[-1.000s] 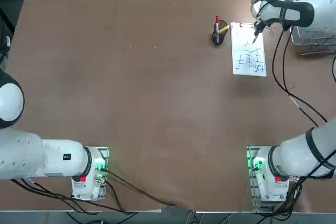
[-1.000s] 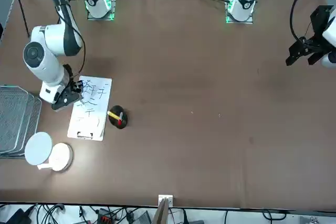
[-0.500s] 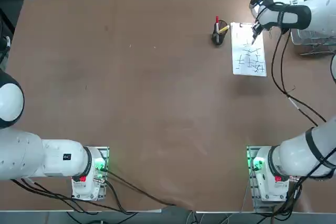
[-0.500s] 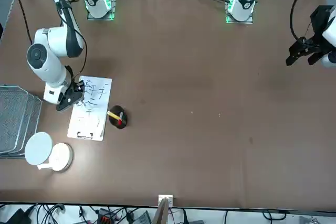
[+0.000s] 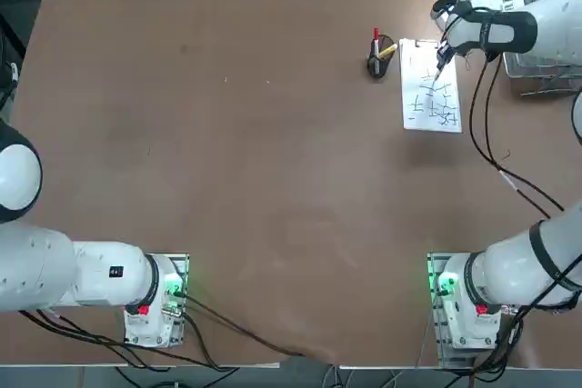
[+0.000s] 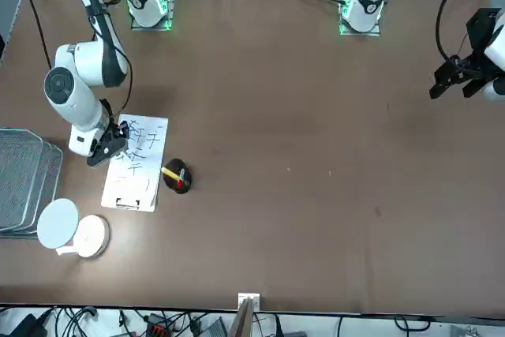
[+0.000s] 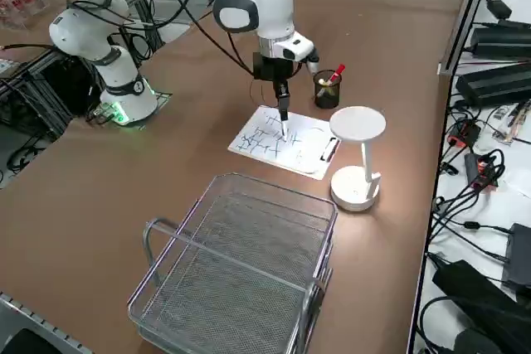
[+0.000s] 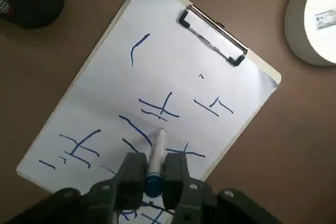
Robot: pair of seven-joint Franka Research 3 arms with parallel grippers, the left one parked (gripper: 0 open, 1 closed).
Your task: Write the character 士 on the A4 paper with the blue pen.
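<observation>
Downward, the blue pen (image 8: 158, 156) near upright over the A4 paper (image 8: 100, 93), clamped in the right tool (image 8: 155, 174)

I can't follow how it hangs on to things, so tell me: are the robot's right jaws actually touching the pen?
Touching: the right wrist view shows the right gripper with its jaws closed on both sides of the pen.

The white, blue-ended pen (image 8: 157, 161) is upright between the right gripper's fingertips; the white paper (image 8: 121, 82), marked with blue strokes, lies clipped flat beneath them.
</observation>
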